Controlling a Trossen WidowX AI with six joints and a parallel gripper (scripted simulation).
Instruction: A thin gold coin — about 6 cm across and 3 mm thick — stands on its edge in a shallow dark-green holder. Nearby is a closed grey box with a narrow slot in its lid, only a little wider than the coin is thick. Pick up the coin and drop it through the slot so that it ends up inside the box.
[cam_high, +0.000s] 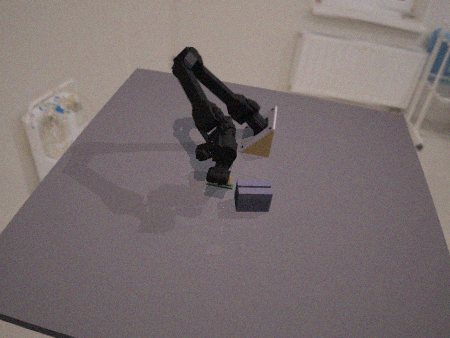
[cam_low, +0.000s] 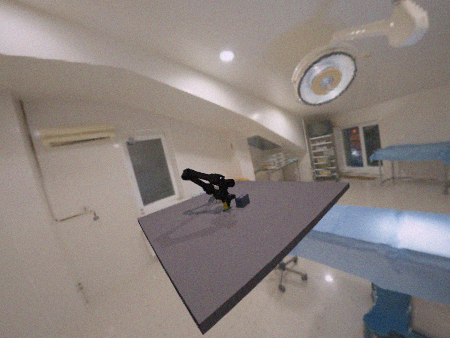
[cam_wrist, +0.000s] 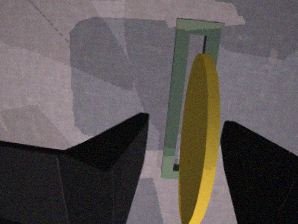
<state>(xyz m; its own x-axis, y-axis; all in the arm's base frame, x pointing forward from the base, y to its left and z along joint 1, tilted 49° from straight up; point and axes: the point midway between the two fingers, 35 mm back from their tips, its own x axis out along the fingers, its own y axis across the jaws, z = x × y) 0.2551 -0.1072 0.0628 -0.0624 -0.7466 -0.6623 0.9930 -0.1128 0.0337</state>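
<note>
The gold coin (cam_wrist: 198, 143) stands on its edge in the dark-green holder (cam_wrist: 174, 96) (cam_high: 219, 185). My gripper (cam_wrist: 185, 127) (cam_high: 219, 175) (cam_low: 225, 199) is lowered over the coin, one dark finger on each side of it. There is a gap on both sides, so the fingers do not touch the coin and the gripper is open. The grey box (cam_high: 253, 197) (cam_low: 242, 200) stands just right of the holder, with the narrow dark slot (cam_high: 255, 187) in its lid. In the exterior view the coin (cam_low: 225, 205) is only a small yellow speck.
A white and tan wedge-shaped plate (cam_high: 261, 141) stands at the arm's base, behind the box. The grey table (cam_high: 325, 240) (cam_low: 240, 250) reaches far on all sides. Beyond its edges are a radiator, a bin and hospital furniture.
</note>
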